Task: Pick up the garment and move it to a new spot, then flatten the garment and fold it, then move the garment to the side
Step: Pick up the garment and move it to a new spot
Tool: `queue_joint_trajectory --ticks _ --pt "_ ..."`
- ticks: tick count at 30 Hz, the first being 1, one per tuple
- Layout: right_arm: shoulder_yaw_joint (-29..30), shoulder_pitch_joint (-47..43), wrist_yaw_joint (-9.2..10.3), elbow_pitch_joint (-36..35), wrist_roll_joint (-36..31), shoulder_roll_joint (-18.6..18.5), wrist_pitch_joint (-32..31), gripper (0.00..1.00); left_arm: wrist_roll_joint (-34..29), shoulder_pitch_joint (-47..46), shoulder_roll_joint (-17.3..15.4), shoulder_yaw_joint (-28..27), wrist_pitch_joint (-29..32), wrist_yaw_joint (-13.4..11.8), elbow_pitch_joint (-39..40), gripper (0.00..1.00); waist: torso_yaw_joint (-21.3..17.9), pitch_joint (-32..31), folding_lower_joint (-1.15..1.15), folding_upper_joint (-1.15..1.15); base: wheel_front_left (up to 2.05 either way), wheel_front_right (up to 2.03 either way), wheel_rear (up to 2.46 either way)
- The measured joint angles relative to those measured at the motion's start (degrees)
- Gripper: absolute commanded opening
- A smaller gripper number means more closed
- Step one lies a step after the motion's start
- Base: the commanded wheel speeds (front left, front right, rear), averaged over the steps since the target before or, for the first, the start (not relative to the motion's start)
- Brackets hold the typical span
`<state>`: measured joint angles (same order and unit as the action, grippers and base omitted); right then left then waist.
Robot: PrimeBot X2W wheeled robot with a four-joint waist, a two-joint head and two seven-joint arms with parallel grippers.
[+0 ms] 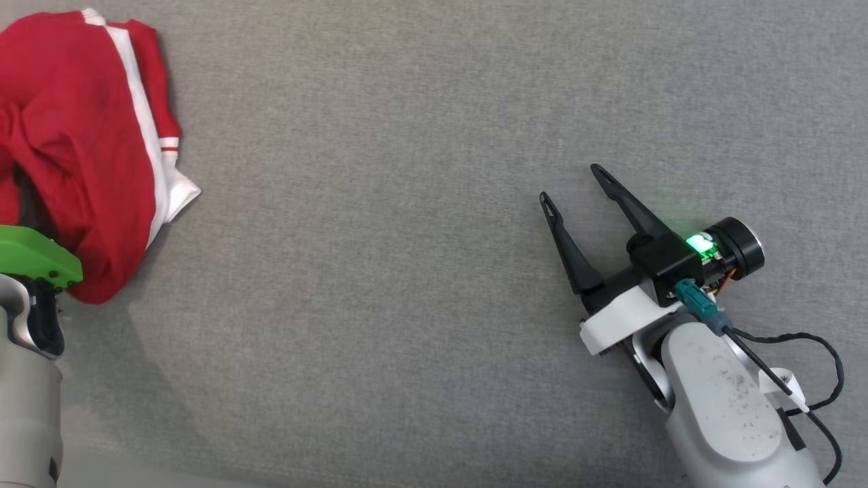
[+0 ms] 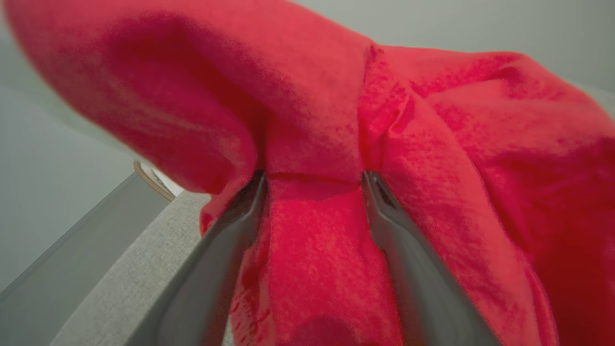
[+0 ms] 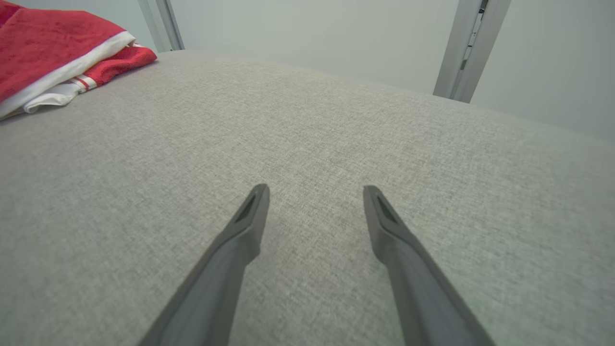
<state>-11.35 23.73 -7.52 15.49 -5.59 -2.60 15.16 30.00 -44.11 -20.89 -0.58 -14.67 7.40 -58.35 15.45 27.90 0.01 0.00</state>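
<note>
The garment (image 1: 81,135) is red with a white stripe and white trim, and it lies crumpled at the far left of the grey cloth surface. In the left wrist view my left gripper (image 2: 314,180) is open, its two fingers pushed into the red garment (image 2: 312,96) with a fold of cloth between them. In the head view the garment hides those fingers; the green wrist piece (image 1: 34,254) sits at its near edge. My right gripper (image 1: 571,183) is open and empty over bare surface at the right, far from the garment. The right wrist view shows that gripper (image 3: 315,188) and the garment (image 3: 43,43) at upper left.
The grey fabric-covered surface (image 1: 407,271) stretches wide between the two arms. Its left edge (image 2: 158,240) runs close beside the garment. Metal posts (image 3: 463,53) stand behind the far edge against a pale wall. A black cable (image 1: 814,352) loops beside my right forearm.
</note>
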Motion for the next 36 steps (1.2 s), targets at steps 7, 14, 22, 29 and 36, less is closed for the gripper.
queue_joint_trajectory --ticks 7,14,22,29,36 --pt "1.6 -1.4 -0.01 -0.1 1.3 0.0 0.0 1.00 4.4 -0.1 -0.7 4.2 -0.3 0.0 -3.1 0.00 -3.3 -0.1 0.00 0.00 0.00 0.00 0.00" --pt "3.0 -5.3 -0.01 0.0 3.7 -0.2 0.0 1.00 1.5 2.0 -3.8 2.1 -0.4 0.0 9.3 0.00 -4.4 -4.4 0.00 0.00 0.00 0.00 0.00" --pt "3.3 -9.7 -0.01 -0.5 6.5 -0.2 0.0 1.00 -5.4 5.9 -0.4 0.5 -0.4 0.0 29.7 0.00 -6.9 -10.7 -0.01 0.00 0.00 0.00 0.00" --pt "2.4 -11.5 -0.01 -0.7 8.3 -0.2 0.0 1.00 -5.0 8.6 5.3 8.3 -0.5 0.0 38.1 0.00 -12.3 -13.6 -0.01 0.00 0.00 0.00 0.00" --pt "1.2 -12.8 -0.01 -1.2 9.7 -0.2 0.0 1.00 -2.8 10.1 10.6 18.8 -0.5 0.0 38.7 0.00 -19.0 -15.3 -0.01 0.00 0.00 0.00 0.00"
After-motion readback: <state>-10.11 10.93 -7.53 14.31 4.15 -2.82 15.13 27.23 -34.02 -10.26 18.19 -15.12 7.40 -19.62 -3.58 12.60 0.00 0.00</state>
